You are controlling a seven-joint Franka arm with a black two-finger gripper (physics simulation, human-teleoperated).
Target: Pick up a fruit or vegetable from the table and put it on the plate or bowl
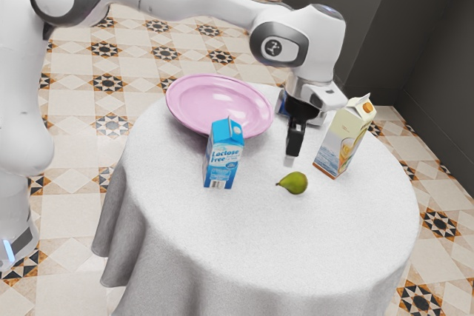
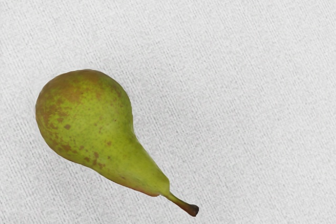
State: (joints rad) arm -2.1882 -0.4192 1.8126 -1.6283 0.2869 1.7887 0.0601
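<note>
One pear (image 1: 294, 182) is lying on the table (image 1: 259, 257), a little right of the frame's centre in the exterior view. It is sitting between the milk carton (image 1: 223, 153) to its left and the juice carton (image 1: 344, 136) to its upper right, touching neither. The gripper (image 1: 292, 159) is hanging straight down just above the pear, apart from it and carrying nothing (whether it is spread or pressed together cannot be told from this side-on angle). It is probably being held vertical so that it can drop onto the fruit from above, passing between the two cartons without knocking either. The plate (image 1: 222, 101) is sitting in the upper middle of the frame, behind the milk carton, with its pink face bare. The carry will therefore likely be going up and over that carton.

In the wrist view the pear (image 2: 89, 124) is lying on its side on the white cloth (image 2: 252, 51), almost directly under the gripper. It is showing green skin with brownish russet patches and speckles on the fat end, narrowing to a neck with a short dark stem. Its rounded, tapering body is looking liable to roll, so a grip across the wide belly seems safer.
</note>
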